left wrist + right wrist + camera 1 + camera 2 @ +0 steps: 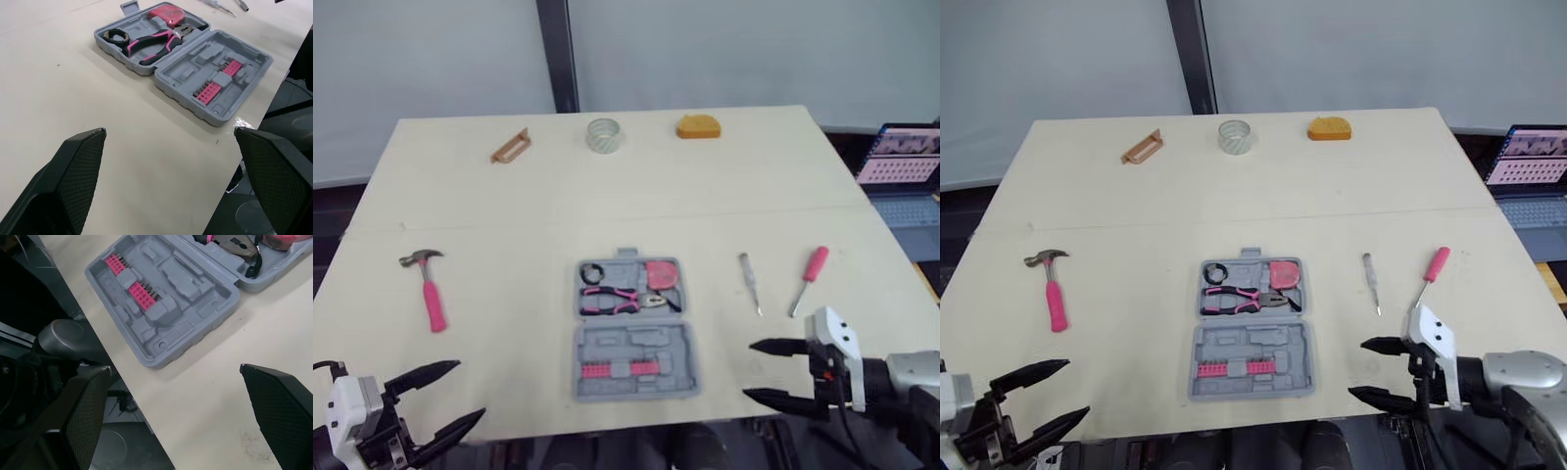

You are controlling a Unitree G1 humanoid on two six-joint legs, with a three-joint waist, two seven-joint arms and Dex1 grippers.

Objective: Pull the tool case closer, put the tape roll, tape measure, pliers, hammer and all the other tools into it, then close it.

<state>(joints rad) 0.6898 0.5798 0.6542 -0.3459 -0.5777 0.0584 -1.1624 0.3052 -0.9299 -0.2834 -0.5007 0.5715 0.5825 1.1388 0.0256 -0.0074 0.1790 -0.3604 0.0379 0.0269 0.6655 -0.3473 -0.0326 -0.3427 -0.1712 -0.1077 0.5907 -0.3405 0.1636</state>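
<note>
Left gripper point(472, 388): spread wide and holding nothing; it hangs over the near left corner of the table point(509, 206), touching nothing.
Left fingers point(73, 181): in the left wrist view they stand far apart, with bare tabletop between them and the case further off.
Right gripper point(748, 369): also agape and empty, at the near right edge of the table, its tips pointing towards the case and apart from it.
Right fingers point(279, 411): in the right wrist view they sit wide apart, with the table edge and the near corner of the case between them.
Tool case point(677, 345): grey, lying open and flat at the near middle of the table, between the two grippers.
Far half of the case: holds the pink-handled pliers point(612, 301), a pink tape measure point(662, 274) and a small black ring point(592, 273).
Near half of the case: carries a row of pink bits point(617, 369).
Hammer point(431, 294): pink handle, lying on the table left of the case, well apart from it.
Small screwdriver point(750, 282): on the table right of the case.
Pink screwdriver point(808, 277): just right of the small one, beyond the right gripper.
Tape roll point(604, 134): clear, at the far edge of the table.
Far edge, other things: a brown handle-shaped piece point(510, 146) left of the roll, an orange object point(698, 127) right of it.
Laptop point(901, 162): open, off the table's right side.
</note>
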